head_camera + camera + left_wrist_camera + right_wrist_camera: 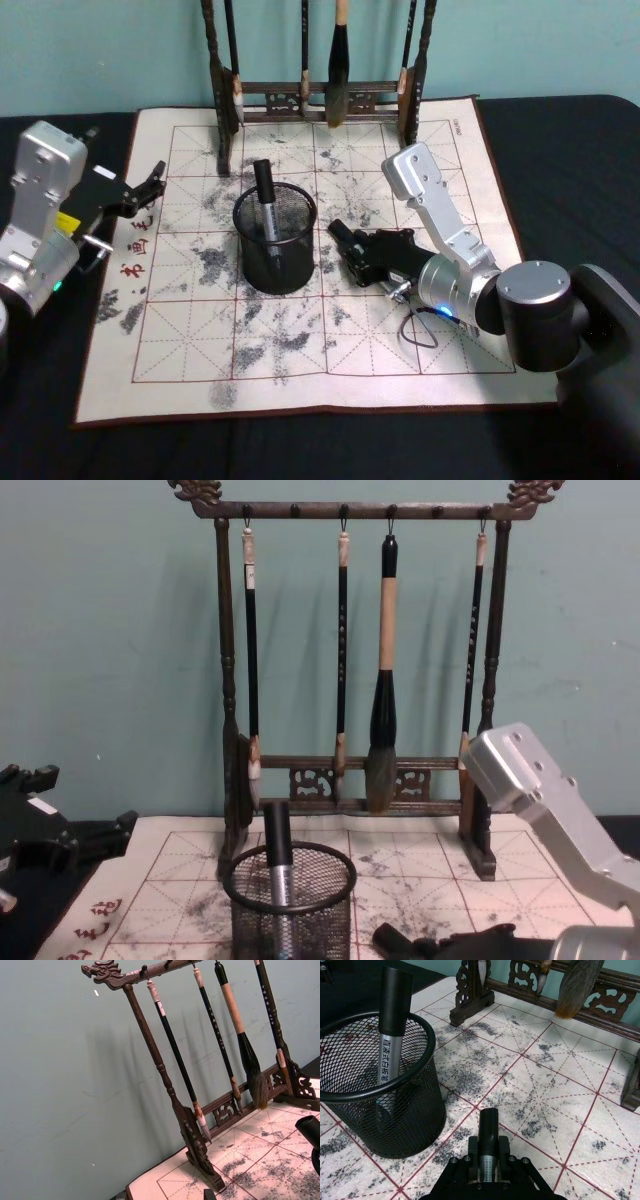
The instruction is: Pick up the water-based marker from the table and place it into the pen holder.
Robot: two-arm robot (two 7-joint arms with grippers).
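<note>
Right gripper [350,245] low over desk [560,150], jaws pinching water-based marker [488,1127]. Pen holder [278,262] just ahead of jaws — best to lift above rim, tip upright, clear standing marker [265,195] inside. Left gripper [150,188] parked beyond holder.

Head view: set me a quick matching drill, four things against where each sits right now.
1. pen holder
2. standing marker
3. second marker
4. left gripper

a. clamped in the right gripper
b. at the mat's left edge
c. mid-mat, left of the right gripper
d. inside the pen holder

Pairs: 1-c, 2-d, 3-a, 4-b.
</note>
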